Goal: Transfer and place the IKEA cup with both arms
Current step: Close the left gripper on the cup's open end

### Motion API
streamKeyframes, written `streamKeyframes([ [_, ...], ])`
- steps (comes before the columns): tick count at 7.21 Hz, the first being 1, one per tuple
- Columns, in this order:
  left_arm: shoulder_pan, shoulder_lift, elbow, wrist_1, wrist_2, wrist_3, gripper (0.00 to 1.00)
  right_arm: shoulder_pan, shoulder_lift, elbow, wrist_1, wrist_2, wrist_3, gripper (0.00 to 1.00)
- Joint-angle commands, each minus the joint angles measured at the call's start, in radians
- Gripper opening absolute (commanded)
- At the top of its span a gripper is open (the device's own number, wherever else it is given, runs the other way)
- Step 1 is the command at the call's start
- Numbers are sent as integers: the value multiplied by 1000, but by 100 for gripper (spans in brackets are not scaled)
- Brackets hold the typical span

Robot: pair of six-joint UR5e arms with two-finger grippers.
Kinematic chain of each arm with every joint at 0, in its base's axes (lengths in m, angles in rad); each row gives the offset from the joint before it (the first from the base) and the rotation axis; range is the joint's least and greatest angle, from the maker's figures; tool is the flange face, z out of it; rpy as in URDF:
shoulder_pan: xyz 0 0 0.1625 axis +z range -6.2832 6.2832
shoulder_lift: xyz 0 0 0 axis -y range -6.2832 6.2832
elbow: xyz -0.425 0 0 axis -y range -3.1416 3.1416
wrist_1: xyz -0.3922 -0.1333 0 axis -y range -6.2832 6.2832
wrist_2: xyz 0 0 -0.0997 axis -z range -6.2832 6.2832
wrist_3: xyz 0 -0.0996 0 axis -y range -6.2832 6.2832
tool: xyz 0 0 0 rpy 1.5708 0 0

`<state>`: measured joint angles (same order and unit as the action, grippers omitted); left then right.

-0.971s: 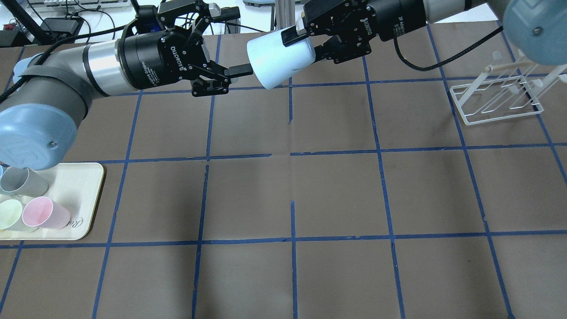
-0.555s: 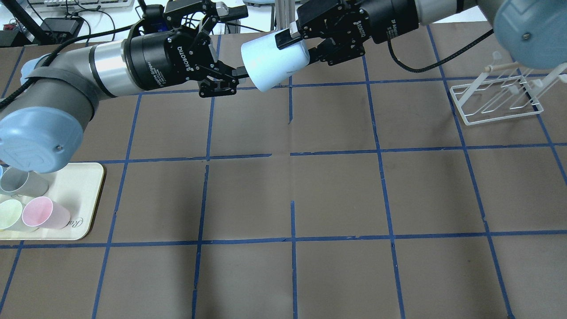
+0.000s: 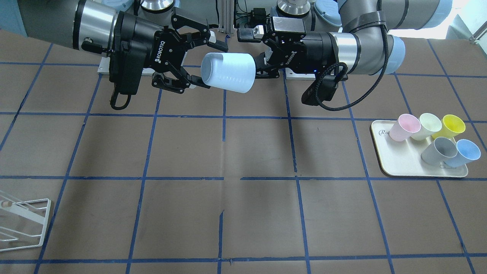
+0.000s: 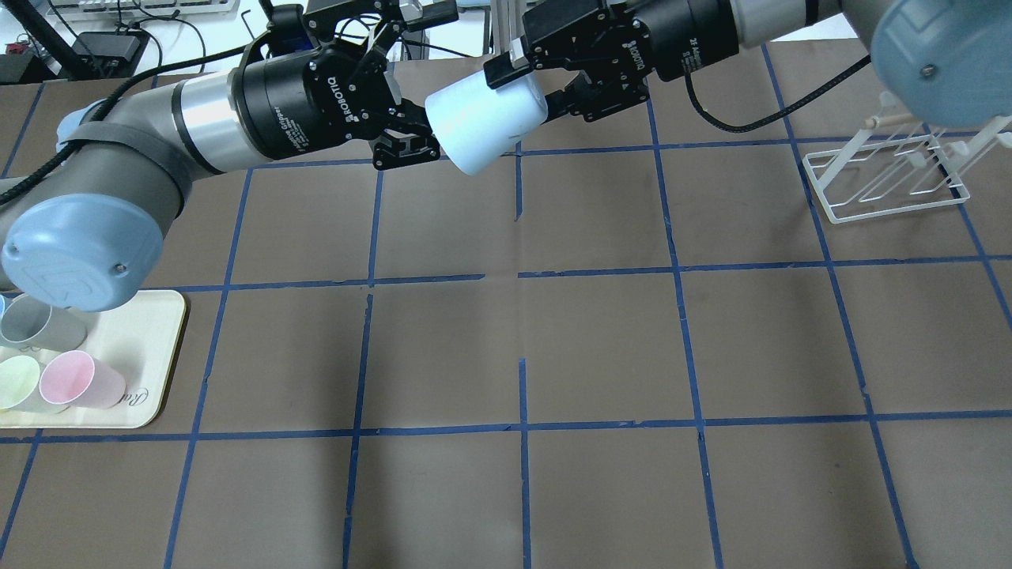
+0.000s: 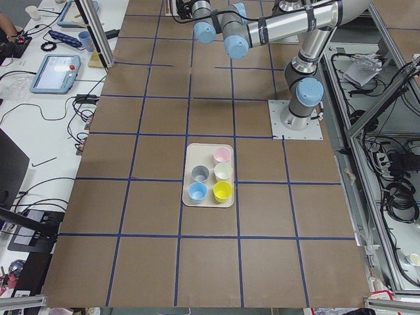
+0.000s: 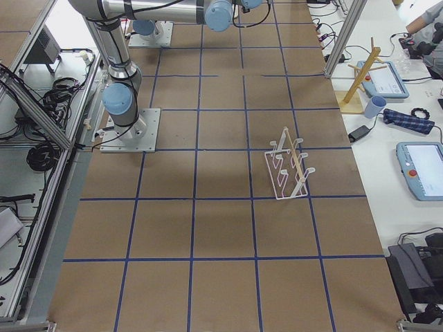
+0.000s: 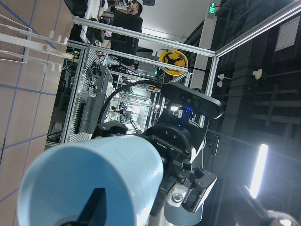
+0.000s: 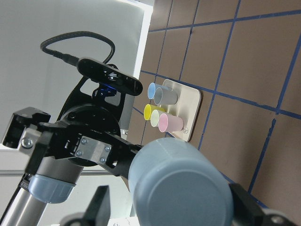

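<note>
Where the IKEA cup [image 4: 482, 122] hangs: aloft over the tabletop [image 4: 601, 348], lying on its side, base toward the right gripper [image 3: 215, 67], mouth toward the left gripper [image 4: 447, 75].
Right gripper: closed on the cup's base end, one finger on each side of the wall; it alone carries the cup.
Left gripper: jaws spread wide at the cup's rim; one finger [image 7: 95, 207] reaches inside the mouth, the other sits outside, apart from the wall, so it clamps nothing.
Below the cup: brown tabletop ruled by blue tape; the nearest things on it are both well apart from the cup.
Robot's left: a cream tray [image 3: 399, 161] on the robot's side, holding a second blue cup [image 3: 466, 151] and four of other colours.
Robot's right: a white wire rack [image 4: 889, 170] toward the operators' edge, well apart from both grippers.
Far edge: in the overhead view the grippers show against the tabletop's far edge.
</note>
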<state>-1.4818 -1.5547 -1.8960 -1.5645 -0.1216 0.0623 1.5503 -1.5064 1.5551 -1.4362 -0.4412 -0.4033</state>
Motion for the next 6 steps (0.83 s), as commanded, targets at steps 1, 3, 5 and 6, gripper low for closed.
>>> streamKeyframes([
  [1,-5,-2,0,0,-7,-2,78,1,3,-1,-9,-7,24,100],
  [3,0,8,-2,0,-7,-28,78,-6,0,-4,-13,-14,24,100],
  [5,14,8,-3,-2,-3,-36,79,-19,-2,-7,-13,-75,21,100],
  [6,15,10,-6,-2,-3,-36,79,-19,-9,-9,-12,-77,23,100],
])
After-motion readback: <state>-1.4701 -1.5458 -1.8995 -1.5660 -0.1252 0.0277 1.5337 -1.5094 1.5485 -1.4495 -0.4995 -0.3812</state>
